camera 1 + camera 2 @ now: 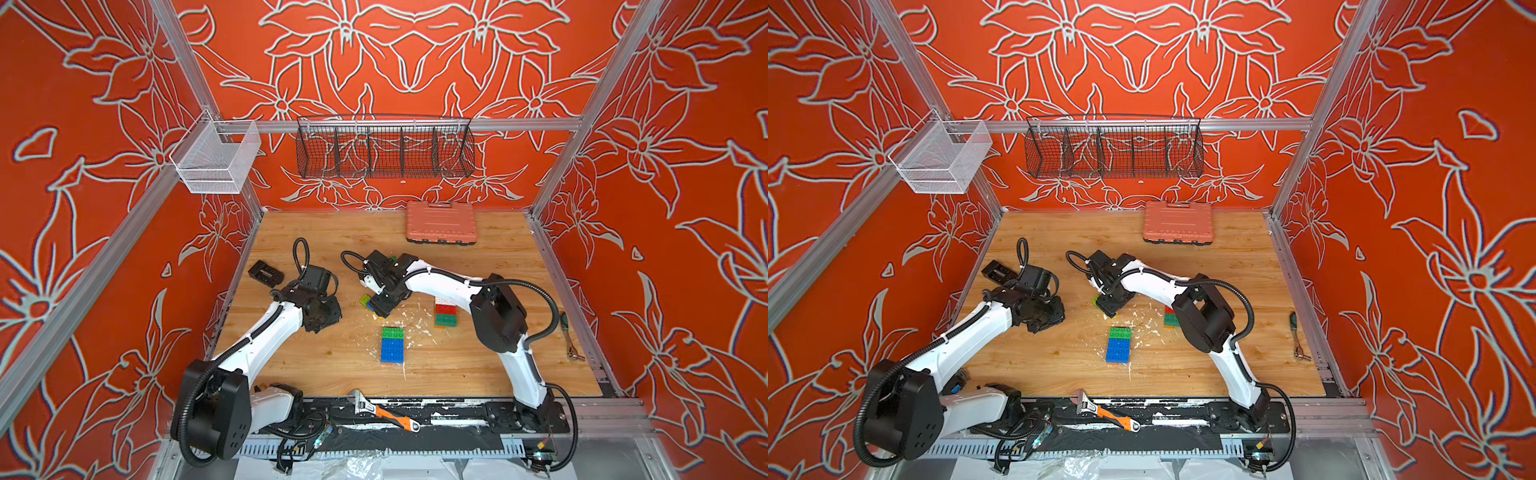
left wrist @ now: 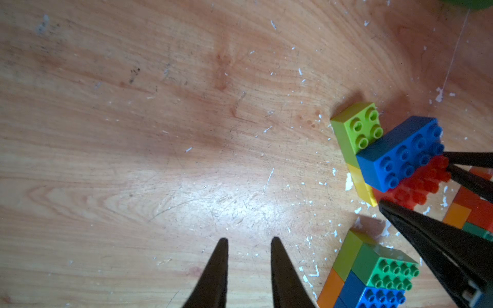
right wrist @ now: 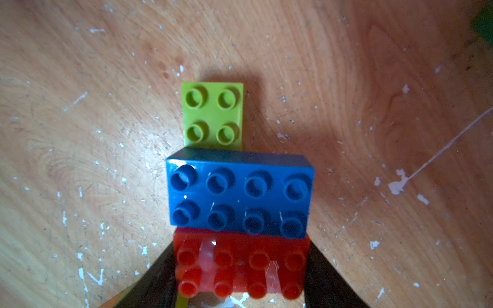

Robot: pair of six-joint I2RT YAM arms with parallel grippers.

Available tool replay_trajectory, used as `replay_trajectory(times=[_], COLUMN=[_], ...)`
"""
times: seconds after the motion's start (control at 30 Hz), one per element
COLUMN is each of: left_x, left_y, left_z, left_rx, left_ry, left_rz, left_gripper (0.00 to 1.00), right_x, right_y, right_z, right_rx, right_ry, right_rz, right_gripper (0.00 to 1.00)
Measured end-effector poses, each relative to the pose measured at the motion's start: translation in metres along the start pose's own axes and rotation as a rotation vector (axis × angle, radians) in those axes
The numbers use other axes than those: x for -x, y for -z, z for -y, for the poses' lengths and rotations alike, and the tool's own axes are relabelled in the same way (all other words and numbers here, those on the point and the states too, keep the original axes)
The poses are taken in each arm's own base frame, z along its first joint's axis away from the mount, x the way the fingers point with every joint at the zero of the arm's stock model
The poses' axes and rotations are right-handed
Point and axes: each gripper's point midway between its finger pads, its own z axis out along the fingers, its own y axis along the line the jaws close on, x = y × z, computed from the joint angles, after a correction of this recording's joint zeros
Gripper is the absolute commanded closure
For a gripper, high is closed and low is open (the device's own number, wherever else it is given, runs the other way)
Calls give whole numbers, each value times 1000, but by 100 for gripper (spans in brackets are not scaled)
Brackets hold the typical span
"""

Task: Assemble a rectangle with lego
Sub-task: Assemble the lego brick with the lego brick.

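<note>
- Between the fingers of the right hand (image 3: 241, 256) sits a red brick (image 3: 240, 266), studs up. The fingers bear on its two short ends, so this hand is closed on it at a fairly wide spread.
- Just past those fingertips a blue brick (image 3: 240, 192) lies long side to long side against the red one.
- Beyond the blue brick a small lime brick (image 3: 212, 114) shows, with a yellow brick (image 2: 362, 189) in line with it lower down.
- The left hand (image 2: 249, 241) hovers over bare bench (image 2: 133, 133), its fingers a narrow gap apart, with nothing between them.
- Off to the left hand's right, well clear of its tips, lies that cluster. A green and blue stack (image 2: 384, 277) stands on the same side.
- On the right hand's far side from the left hand, beside the right forearm, lies a red and green stack (image 1: 446, 319).
</note>
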Motion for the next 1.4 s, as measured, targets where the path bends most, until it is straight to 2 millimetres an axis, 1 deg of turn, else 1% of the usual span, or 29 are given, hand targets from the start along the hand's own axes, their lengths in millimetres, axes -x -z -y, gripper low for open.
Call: replay_trajectory(times=[0.17,0.47,0.77,1.0,1.23,1.4], left_x=[-1,-1,-3,-3,-2,-2], left_y=[-1,-1,-2,-2,-2,-2], left_z=[0,-1,-2,-2,-3,-3], left_rx=[1,1,4,3,3,4], left_ry=[1,1,2,2,6,6], left_rz=[-1,-2,-8,-6,-5,-6], left_gripper=[73,73,73,73,73,73], right_x=[0,4,5,5,2,2], right_y=[0,0,-1,-1,-3,-3], right_z=[1,-8,-8,-9,-20,-17], right_rx=[-18,-48,-65,-57,13,-8], right_ry=[9,66,84,104,134,135], right_rz=[1,-3,-4,-6,-17,-20], right_gripper=[69,70,73,74,74,74])
